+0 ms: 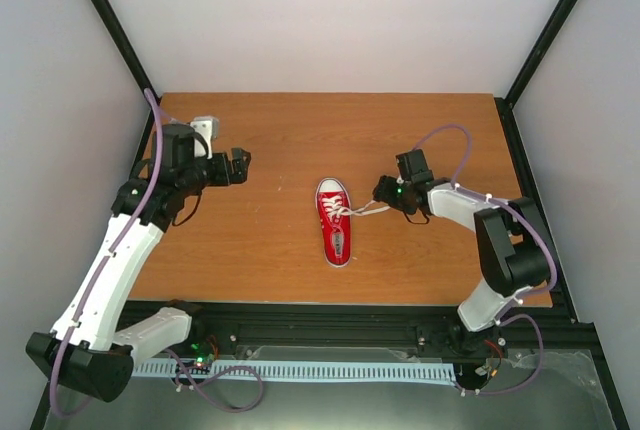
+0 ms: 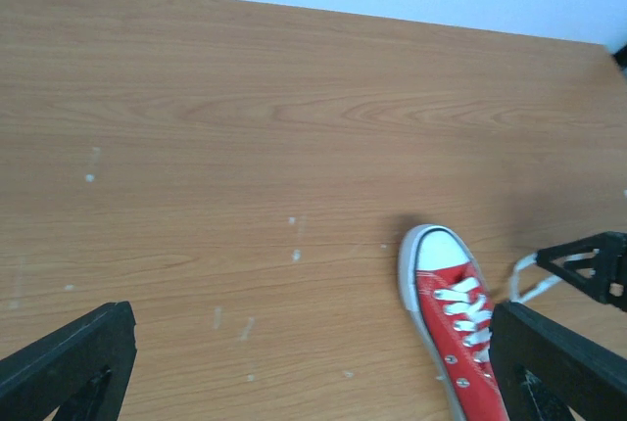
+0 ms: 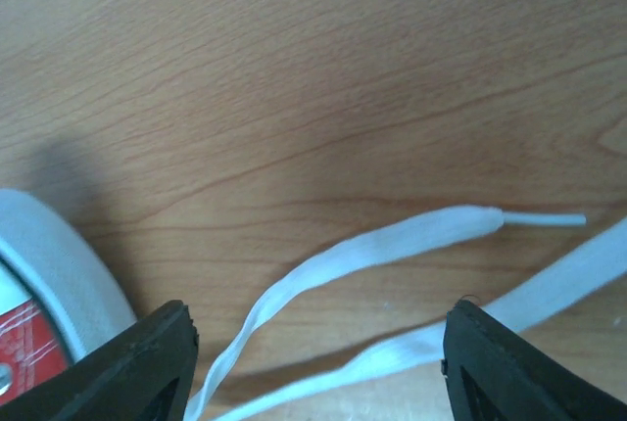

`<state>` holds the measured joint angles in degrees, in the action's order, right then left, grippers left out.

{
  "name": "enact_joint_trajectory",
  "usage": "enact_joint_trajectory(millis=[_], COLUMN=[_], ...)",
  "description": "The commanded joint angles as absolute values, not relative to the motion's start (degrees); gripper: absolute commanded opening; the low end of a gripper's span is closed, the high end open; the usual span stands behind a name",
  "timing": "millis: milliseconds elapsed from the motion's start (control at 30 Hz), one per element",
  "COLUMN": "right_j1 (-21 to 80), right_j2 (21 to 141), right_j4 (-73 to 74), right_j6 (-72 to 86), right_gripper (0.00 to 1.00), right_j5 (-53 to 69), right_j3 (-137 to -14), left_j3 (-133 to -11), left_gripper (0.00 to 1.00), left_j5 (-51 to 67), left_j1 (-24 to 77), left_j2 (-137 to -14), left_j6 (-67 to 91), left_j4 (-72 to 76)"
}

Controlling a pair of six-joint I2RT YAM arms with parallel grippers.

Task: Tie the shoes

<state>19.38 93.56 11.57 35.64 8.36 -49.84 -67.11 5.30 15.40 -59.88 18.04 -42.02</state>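
Looking down from above, the red sneaker [image 1: 335, 225] lies near the middle of the wooden table [image 1: 260, 240], toe cap toward the far edge. Its white laces [image 1: 368, 210] trail off to the right, up to the right gripper [image 1: 383, 190]. That overhead view cannot settle whether the lace is pinched, but the right wrist camera can. Its two black fingers [image 3: 127, 367] stand wide apart, and two lace strands lie loose on the wood between them, one ending in its plastic tip, neither clamped. The left gripper [image 1: 240, 165] hangs well apart from the shoe over the left of the table. Its wrist view shows the fingers [image 2: 69, 362] spread wide, holding nothing. That same view cuts the sneaker's heel off at the bottom edge and hides part of its side behind the right-hand finger. The right wrist view catches only a sliver of white sole rim and red canvas at its left edge. Whether any knot sits over the eyelets is too small to tell.
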Motion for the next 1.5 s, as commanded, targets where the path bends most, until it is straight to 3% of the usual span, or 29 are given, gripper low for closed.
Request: enact_joint_trajectory(millis=[0, 567, 667, 800, 833, 1200, 1467], right_j1=[19.6, 25.4, 26.5, 26.8, 26.8, 26.8, 26.8], right_j2=[96.9, 109.4, 111.1, 112.5, 112.0, 92.1, 81.1], right_j4=[10.5, 22.3, 23.0, 22.0, 21.4, 16.6, 10.0], right_j6=[36.6, 33.1, 32.6, 31.7, 31.6, 33.0, 36.1], right_gripper=[0.67, 0.58, 0.40, 0.05, 0.03, 0.03, 0.03], right_j5=[4.8, -10.2, -9.8, -5.9, -4.8, 0.4, 5.1], right_j3=[-53.0, -64.6, -65.4, -66.3, -66.3, -65.1, -62.2], left_j3=[-66.3, -62.6, -61.1, -53.6, -52.1, -39.5, -43.6], left_gripper=[1.00, 1.00, 1.00, 1.00, 1.00, 0.99, 0.98], left_j5=[-2.2, -2.5, 0.9, 9.8, 11.5, 26.2, 31.7], left_j1=[15.0, 15.0, 15.1, 15.3, 15.7, 26.1, 32.2], left_j2=[-57.3, -57.7, -55.8, -54.5, -55.2, -68.9, -82.9], left_j6=[12.8, 14.9, 18.4, 23.3, 24.2, 21.3, 17.0], left_j4=[-44.0, -43.1, -41.1, -30.6, -27.5, 12.1, 25.2])
